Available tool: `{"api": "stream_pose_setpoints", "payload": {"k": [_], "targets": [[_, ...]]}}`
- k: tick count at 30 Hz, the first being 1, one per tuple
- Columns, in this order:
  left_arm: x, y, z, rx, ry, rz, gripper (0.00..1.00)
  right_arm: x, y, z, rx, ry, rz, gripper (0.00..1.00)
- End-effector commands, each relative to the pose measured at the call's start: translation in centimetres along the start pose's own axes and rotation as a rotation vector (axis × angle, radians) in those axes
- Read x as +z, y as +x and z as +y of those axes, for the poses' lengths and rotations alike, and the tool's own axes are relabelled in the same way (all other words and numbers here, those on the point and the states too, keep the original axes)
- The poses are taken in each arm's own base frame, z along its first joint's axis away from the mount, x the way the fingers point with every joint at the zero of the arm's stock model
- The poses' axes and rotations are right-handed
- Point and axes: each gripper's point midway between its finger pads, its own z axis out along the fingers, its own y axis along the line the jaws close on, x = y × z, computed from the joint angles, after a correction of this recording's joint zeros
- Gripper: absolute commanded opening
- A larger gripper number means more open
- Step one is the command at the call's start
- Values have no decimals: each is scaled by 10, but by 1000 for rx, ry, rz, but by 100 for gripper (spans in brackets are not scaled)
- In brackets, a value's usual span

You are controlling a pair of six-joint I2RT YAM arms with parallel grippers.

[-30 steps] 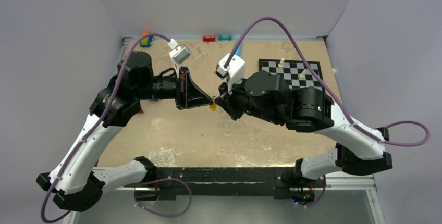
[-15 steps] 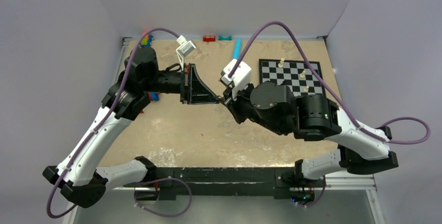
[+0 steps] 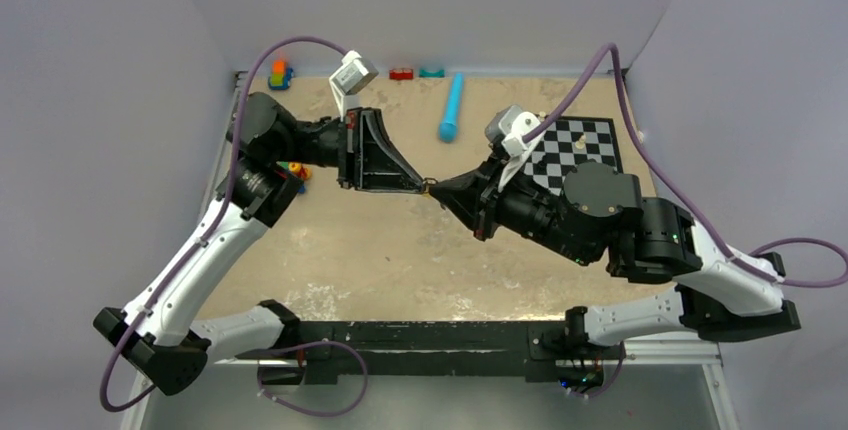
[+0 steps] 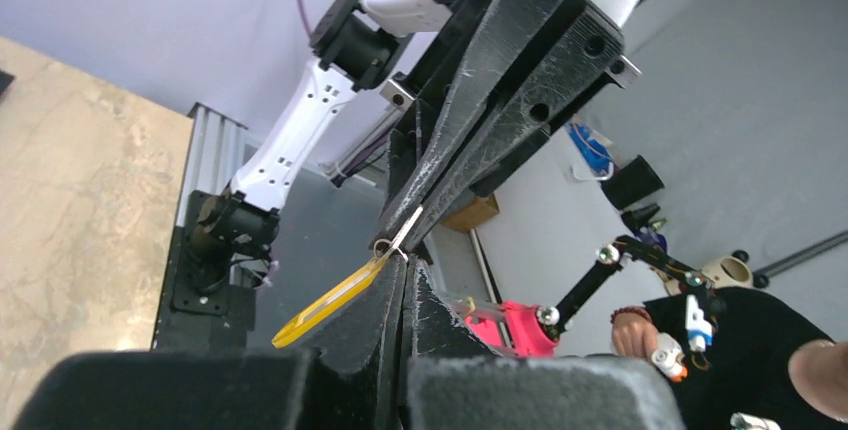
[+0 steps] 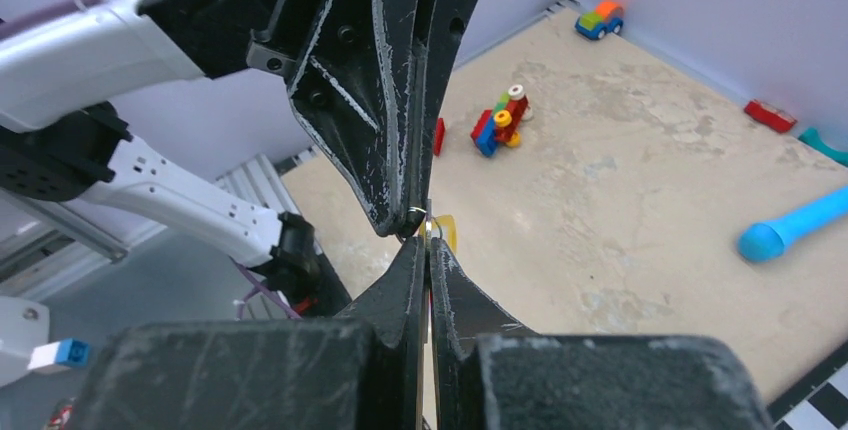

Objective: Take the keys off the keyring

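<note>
Above the middle of the table my left gripper (image 3: 421,187) and right gripper (image 3: 438,190) meet tip to tip, both shut. In the left wrist view the small silver keyring (image 4: 384,246) sits at the tips of my left gripper (image 4: 406,262), and a yellow key (image 4: 330,305) hangs from it down to the left. A thin silver blade (image 4: 411,222) is pinched between the right gripper's fingers above. In the right wrist view my right gripper (image 5: 426,242) holds that blade edge-on, with the yellow key head (image 5: 446,231) just behind and the keyring (image 5: 415,214) at the left gripper's tip.
A light-blue cylinder (image 3: 451,108) lies at the back centre. A chessboard (image 3: 585,140) with a few pieces lies at the right, partly under the right arm. Multicoloured toy blocks (image 3: 293,170) sit by the left arm, and a toy car (image 3: 279,75) stands in the back left corner.
Both arms rose and shifted: the left wrist moved back, the right arm swung out to the right and its wrist turned. The yellow key that hung below the tips now shows from above only as a thin sliver.
</note>
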Motion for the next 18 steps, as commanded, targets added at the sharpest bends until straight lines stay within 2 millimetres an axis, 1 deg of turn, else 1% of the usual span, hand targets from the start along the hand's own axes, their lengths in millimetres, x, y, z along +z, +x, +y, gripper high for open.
{"api": "stream_pose_setpoints", "payload": {"k": [1,5,9,18], "targets": [[-6,-21,-50,126,167,-56,0,-4,33,-4,-42,0,105,0],[-7,-30,-60,113,248,-71,0,-7,34,-2,-29,-20,85,0],[-9,-37,-63,85,301,-83,0,-16,28,-4,-8,-40,41,0],[-14,-43,-60,81,281,-88,0,-33,17,-8,23,-75,-32,0]]}}
